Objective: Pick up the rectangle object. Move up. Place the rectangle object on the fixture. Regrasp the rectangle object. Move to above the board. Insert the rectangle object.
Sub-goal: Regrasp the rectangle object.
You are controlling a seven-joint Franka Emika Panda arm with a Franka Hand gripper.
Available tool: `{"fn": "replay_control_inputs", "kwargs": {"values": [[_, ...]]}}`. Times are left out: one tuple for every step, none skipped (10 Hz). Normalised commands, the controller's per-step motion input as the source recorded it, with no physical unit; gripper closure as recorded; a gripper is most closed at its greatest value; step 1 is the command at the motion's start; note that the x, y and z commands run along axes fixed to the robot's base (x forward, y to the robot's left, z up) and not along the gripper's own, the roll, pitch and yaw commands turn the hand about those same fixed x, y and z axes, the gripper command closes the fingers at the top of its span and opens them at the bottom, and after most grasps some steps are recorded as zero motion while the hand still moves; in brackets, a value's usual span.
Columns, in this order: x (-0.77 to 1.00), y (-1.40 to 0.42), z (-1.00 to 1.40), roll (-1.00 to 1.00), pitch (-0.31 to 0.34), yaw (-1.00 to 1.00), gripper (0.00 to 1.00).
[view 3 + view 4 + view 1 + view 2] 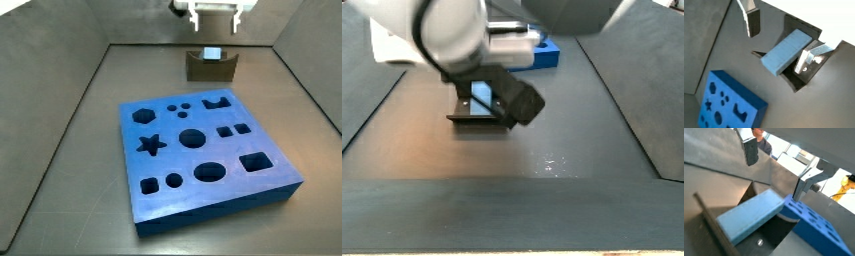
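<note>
The pale light-blue rectangle object (785, 51) rests tilted in the notch of the dark fixture (799, 82) and shows in both wrist views (749, 217). In a side view it stands in the fixture (211, 70) at the far end of the floor (213, 53). My gripper (777, 50) hangs open above it, its fingers (749, 22) wide apart and touching nothing. The gripper (215, 24) sits just above the block there. The royal-blue board (207, 150) with shaped holes lies nearer, apart from the fixture (714, 235).
Sloping grey walls (74, 90) enclose the dark floor on each side. In a side view the arm's body (436, 30) fills the upper part, and the fixture (476, 116) and a corner of the board (547, 55) show behind it.
</note>
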Motion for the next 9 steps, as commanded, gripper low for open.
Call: {"fn": "replay_control_inputs", "kwargs": {"values": [[-0.04, 0.0, 0.75, 0.08, 0.11, 0.03, 0.0], [-0.04, 0.0, 0.58, 0.08, 0.139, 0.02, 0.0], [-0.03, 0.0, 0.35, 0.09, 0.144, 0.0, 0.0], [-0.03, 0.0, 0.18, 0.09, 0.134, -0.02, 0.0], [-0.09, -1.0, 0.6, 1.0, 0.059, 0.01, 0.0], [-0.08, -1.0, 0.58, 1.0, 0.058, 0.01, 0.0], [-0.11, -1.0, 0.57, 1.0, 0.048, 0.01, 0.0], [-0.13, -0.95, 0.46, 1.0, 0.04, 0.01, 0.0], [-0.12, -0.81, 0.26, 1.0, 0.033, 0.01, 0.0]]}}
